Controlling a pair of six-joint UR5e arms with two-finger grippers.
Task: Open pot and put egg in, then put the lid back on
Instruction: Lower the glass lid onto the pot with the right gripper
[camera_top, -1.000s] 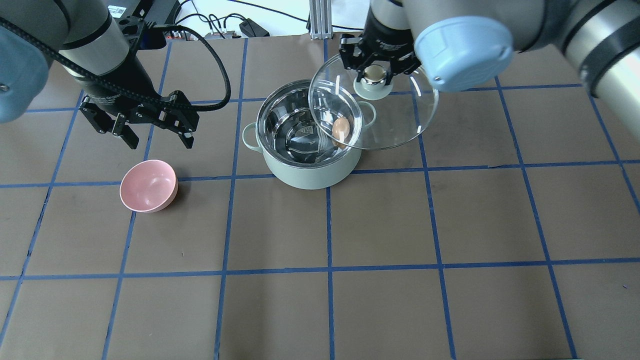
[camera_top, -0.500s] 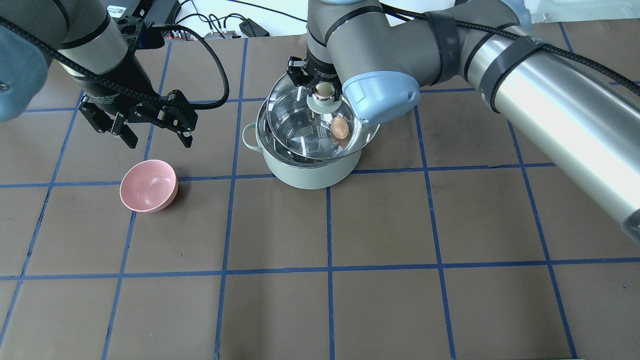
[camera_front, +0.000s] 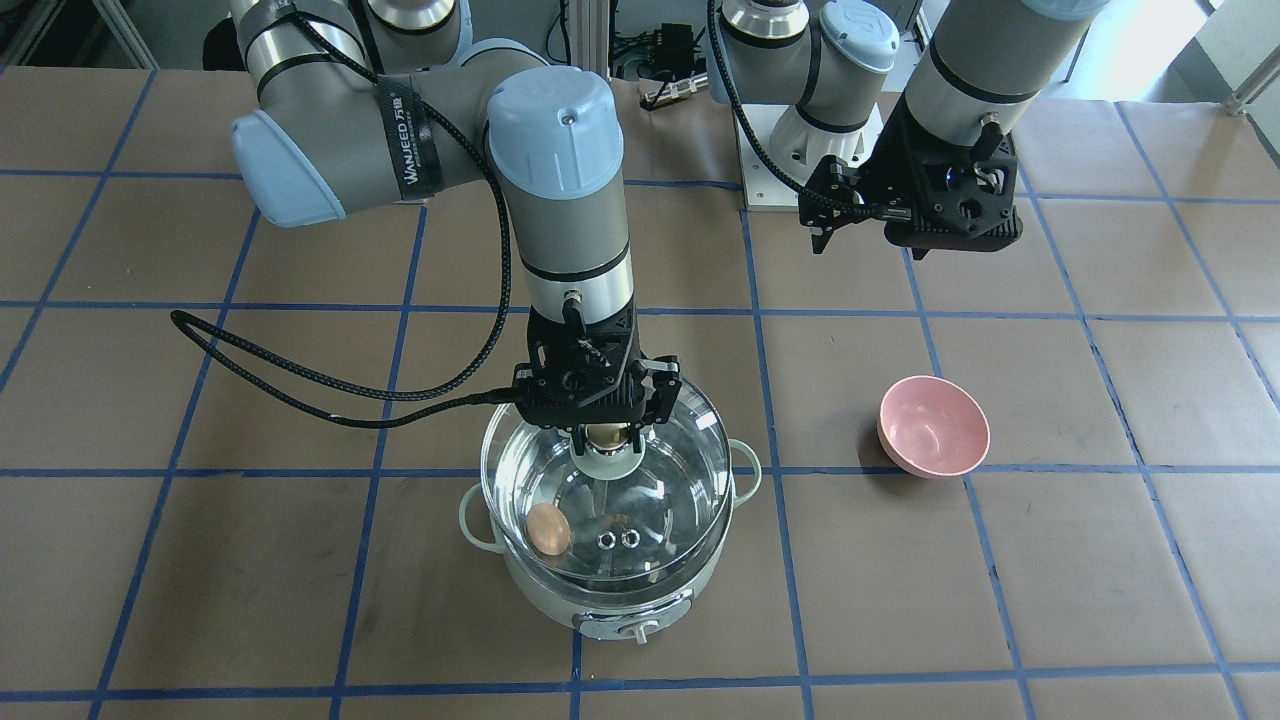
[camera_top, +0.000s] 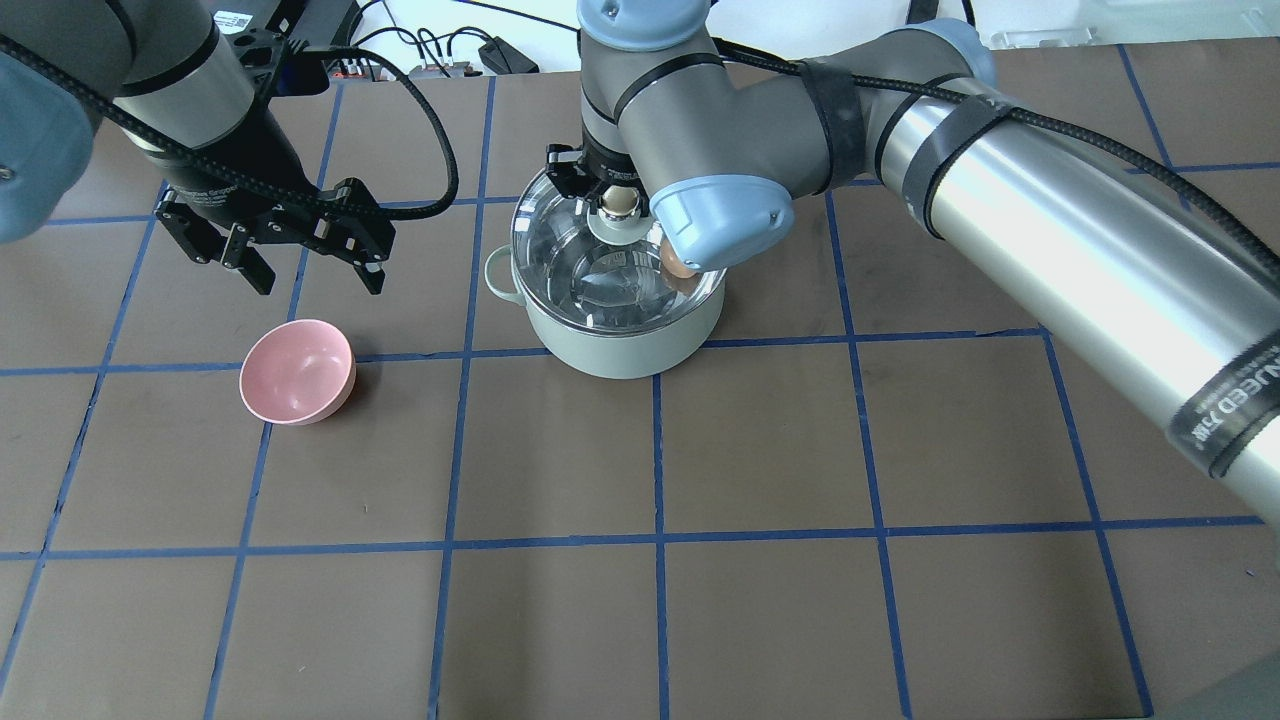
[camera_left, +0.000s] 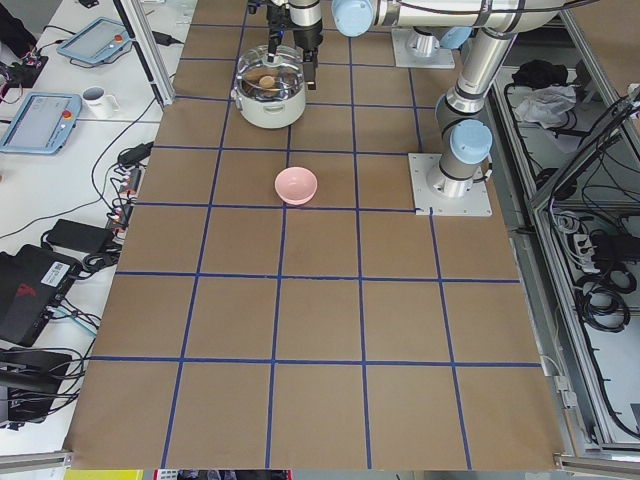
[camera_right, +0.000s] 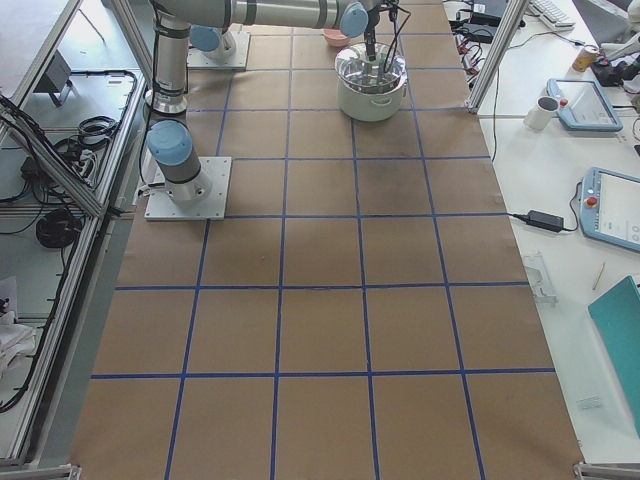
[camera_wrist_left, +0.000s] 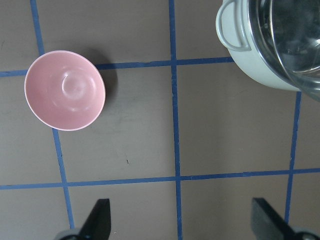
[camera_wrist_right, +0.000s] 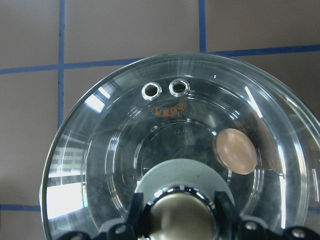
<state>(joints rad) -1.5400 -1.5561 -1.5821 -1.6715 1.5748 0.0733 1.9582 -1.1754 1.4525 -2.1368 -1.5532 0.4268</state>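
Observation:
The mint-green pot (camera_top: 620, 345) stands at the table's back middle, its dial knob (camera_front: 640, 630) facing away from the robot. The tan egg (camera_front: 548, 529) lies inside it, seen through the glass, and shows in the right wrist view (camera_wrist_right: 235, 151). My right gripper (camera_top: 620, 203) is shut on the beige knob (camera_front: 607, 437) of the clear glass lid (camera_front: 670, 500). It holds the lid tilted over the pot's mouth, at or just above the rim; I cannot tell if it rests. My left gripper (camera_top: 320, 285) is open and empty, hovering left of the pot.
A pink bowl (camera_top: 297, 371) sits empty on the table left of the pot, below my left gripper, and shows in the left wrist view (camera_wrist_left: 65, 90). Brown paper with blue tape lines covers the table. Cables lie along the back edge (camera_top: 440, 50).
My right arm has carried the lid leftwards from behind and right of the pot to over its mouth, and lowered it. The egg and the left arm have not moved.

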